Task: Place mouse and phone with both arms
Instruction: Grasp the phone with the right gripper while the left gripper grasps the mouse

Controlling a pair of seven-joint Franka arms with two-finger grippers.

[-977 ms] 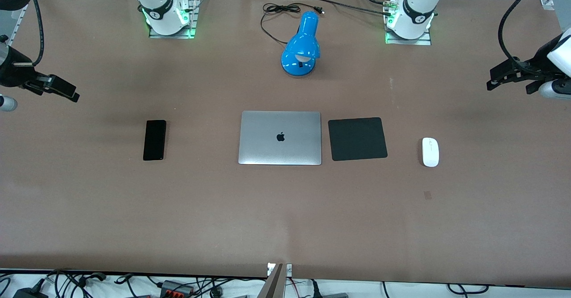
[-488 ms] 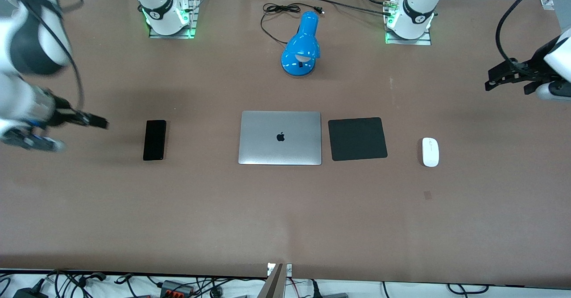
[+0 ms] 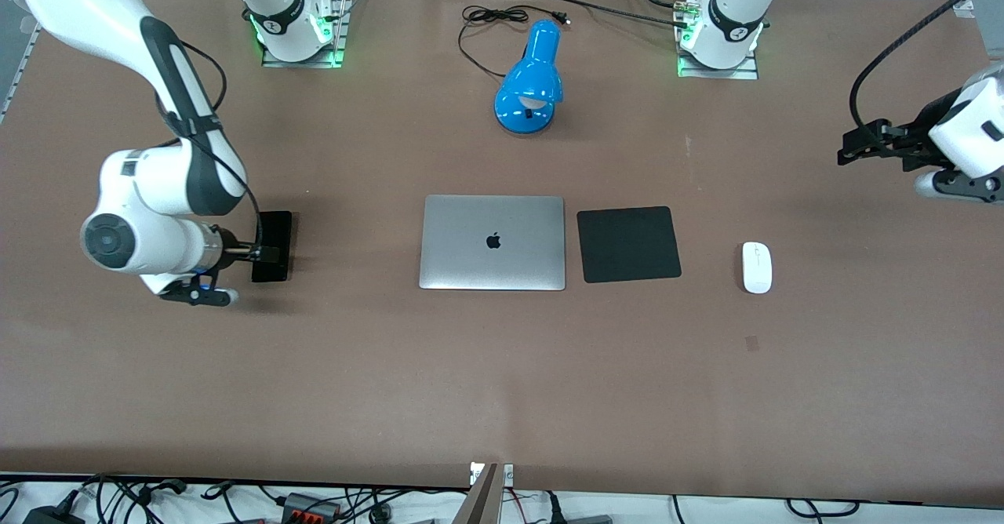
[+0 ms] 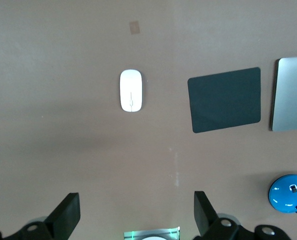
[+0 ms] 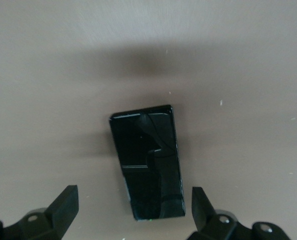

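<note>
Because the task gives one object to each arm, the two arms work at separate ends of a brown table (image 3: 502,367). The phone (image 3: 272,234), a slim black slab, lies flat toward the right arm's end of the table, well apart from a closed silver laptop (image 3: 492,242) at the table's middle. The right gripper (image 3: 263,254) hangs low over the end of the phone that lies nearer the front camera. In the right wrist view its two black fingers (image 5: 63,205) are spread wide, with the phone (image 5: 147,161) lying between and ahead of them, slightly tilted. That spread probably leaves room to close across the phone's narrow width.

The mouse (image 3: 757,267), small, white and oval, sits toward the left arm's end of the table, near a black square mat (image 3: 628,244) that lies just beside the laptop. The mat looks like the likely place for the mouse, though that is a judgement. The left gripper (image 3: 859,143) is up in the air over bare table near that end, not yet over the mouse. Its fingers (image 4: 66,215) are also spread apart and hold nothing. In its wrist view the mouse (image 4: 131,90) appears well ahead, untouched.

A blue desk lamp (image 3: 531,81) stands between the arm bases, farther from the front camera than the laptop.
</note>
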